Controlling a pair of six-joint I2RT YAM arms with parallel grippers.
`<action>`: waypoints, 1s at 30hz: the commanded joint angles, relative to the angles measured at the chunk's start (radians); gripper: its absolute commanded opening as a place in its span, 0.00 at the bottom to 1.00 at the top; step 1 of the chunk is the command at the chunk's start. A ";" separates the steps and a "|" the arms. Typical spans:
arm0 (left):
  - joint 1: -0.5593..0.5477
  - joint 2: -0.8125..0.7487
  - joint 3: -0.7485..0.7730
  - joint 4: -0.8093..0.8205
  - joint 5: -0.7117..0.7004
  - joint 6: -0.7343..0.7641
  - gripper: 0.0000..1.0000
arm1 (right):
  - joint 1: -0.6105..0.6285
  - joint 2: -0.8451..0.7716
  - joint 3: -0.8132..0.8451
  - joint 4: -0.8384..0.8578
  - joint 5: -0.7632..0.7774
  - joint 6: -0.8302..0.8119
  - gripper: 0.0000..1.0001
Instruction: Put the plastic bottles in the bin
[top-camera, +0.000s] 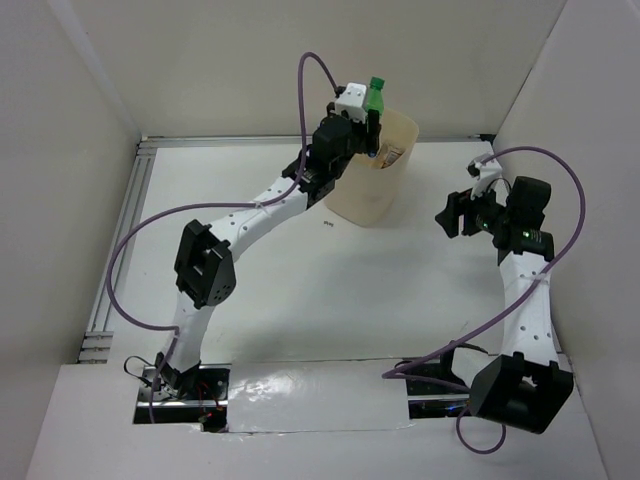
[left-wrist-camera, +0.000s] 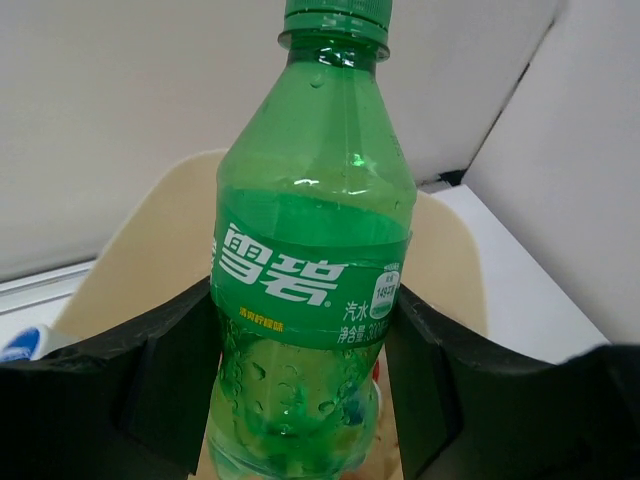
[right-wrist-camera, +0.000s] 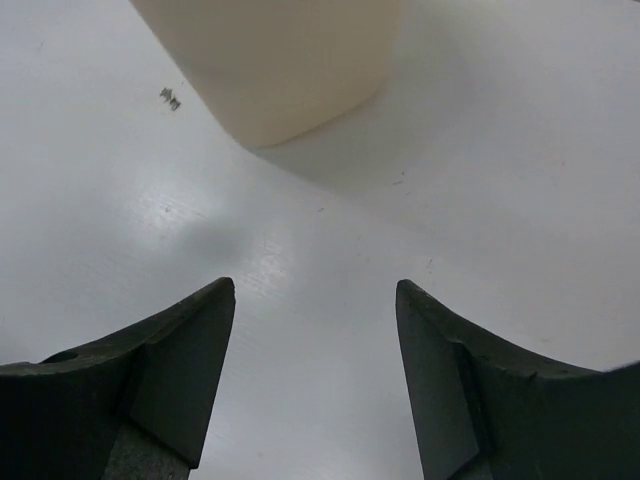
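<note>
My left gripper (top-camera: 368, 128) is opening around the green bottle (top-camera: 375, 99), which is upright over the near-left rim of the cream bin (top-camera: 372, 195). In the left wrist view the green bottle (left-wrist-camera: 312, 250), with its green cap and green label, sits between both fingers (left-wrist-camera: 170, 370), with the bin's rim (left-wrist-camera: 130, 250) behind it. A bit of red (left-wrist-camera: 376, 372) shows behind the bottle inside the bin. Other bottles lie in the bin (top-camera: 391, 155), mostly hidden. My right gripper (top-camera: 452, 213) is open and empty, well above the table right of the bin (right-wrist-camera: 280, 60).
White walls enclose the table on three sides. A metal rail (top-camera: 120, 240) runs along the left edge. A small dark mark (top-camera: 327, 222) is on the table in front of the bin. A blue-white object (left-wrist-camera: 20, 343) shows at the left wrist view's edge.
</note>
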 joint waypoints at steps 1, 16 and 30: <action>0.025 0.020 0.111 0.078 -0.064 -0.012 0.56 | -0.009 -0.045 -0.030 -0.048 -0.043 -0.039 0.73; 0.005 -0.213 -0.013 0.045 0.111 0.046 1.00 | -0.018 -0.056 -0.061 -0.140 -0.034 -0.086 0.98; 0.018 -1.047 -1.082 -0.132 0.160 -0.102 1.00 | -0.018 -0.137 -0.079 -0.096 0.222 0.172 1.00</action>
